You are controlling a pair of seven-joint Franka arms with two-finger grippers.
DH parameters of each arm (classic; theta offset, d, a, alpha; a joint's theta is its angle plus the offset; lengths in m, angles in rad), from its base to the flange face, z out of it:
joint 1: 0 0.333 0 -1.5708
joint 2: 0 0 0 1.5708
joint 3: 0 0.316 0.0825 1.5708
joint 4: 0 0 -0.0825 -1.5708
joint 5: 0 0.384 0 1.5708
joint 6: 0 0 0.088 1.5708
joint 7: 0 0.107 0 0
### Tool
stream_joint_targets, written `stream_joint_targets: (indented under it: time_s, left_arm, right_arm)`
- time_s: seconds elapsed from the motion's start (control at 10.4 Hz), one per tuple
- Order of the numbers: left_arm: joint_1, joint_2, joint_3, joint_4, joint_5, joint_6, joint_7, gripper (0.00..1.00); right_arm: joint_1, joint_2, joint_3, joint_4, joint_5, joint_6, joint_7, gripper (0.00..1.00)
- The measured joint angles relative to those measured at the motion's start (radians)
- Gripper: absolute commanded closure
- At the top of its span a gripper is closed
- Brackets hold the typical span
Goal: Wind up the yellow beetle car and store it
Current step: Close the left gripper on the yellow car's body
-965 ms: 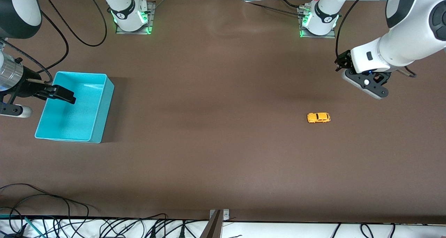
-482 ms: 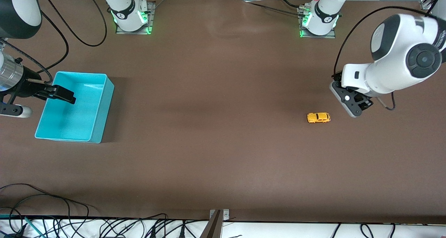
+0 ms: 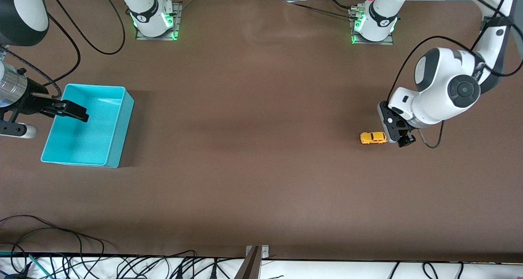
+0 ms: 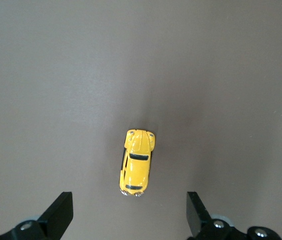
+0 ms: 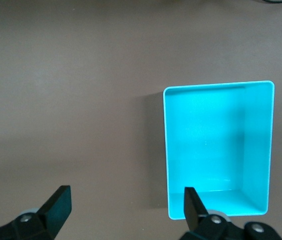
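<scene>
The yellow beetle car (image 3: pixel 373 138) stands on the brown table toward the left arm's end. In the left wrist view the car (image 4: pixel 137 162) lies just ahead of the gap between my fingers. My left gripper (image 3: pixel 398 135) is open and empty, still well above the table near the car, on the side toward the left arm's end; it also shows in the left wrist view (image 4: pixel 129 211). The teal bin (image 3: pixel 122 128) stands toward the right arm's end and holds nothing. My right gripper (image 3: pixel 79 112) is open and empty, up in the air over the bin, and waits there.
In the right wrist view the bin (image 5: pixel 165 150) lies ahead of one finger of the right gripper (image 5: pixel 126 205). Cables (image 3: pixel 61 246) lie along the table edge nearest the front camera. The arm bases (image 3: pixel 153 19) stand along the edge farthest from it.
My left arm has swung down and toward the car, bringing the open left gripper nearer to it. The car, the bin and the right arm have not moved.
</scene>
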Motion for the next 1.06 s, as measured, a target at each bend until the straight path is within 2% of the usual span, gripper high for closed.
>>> stream_joint_targets:
  time_s: [0.48, 0.77, 1.06]
  left_arm:
    - [0.006, 0.127, 0.0, -0.062, 0.0, 0.16, 0.111, 0.0]
    - [0.008, 0.14, 0.001, -0.121, 0.003, 0.255, 0.12, 0.0]
    - [0.024, 0.153, 0.01, -0.141, 0.059, 0.313, 0.123, 0.0]
  right_arm:
    - [-0.001, 0.0, -0.002, 0.0, 0.0, 0.0, 0.0, 0.0]
    - [-0.001, 0.0, -0.003, 0.0, 0.0, 0.0, 0.0, 0.0]
    - [-0.001, 0.0, -0.003, 0.0, 0.0, 0.0, 0.0, 0.0]
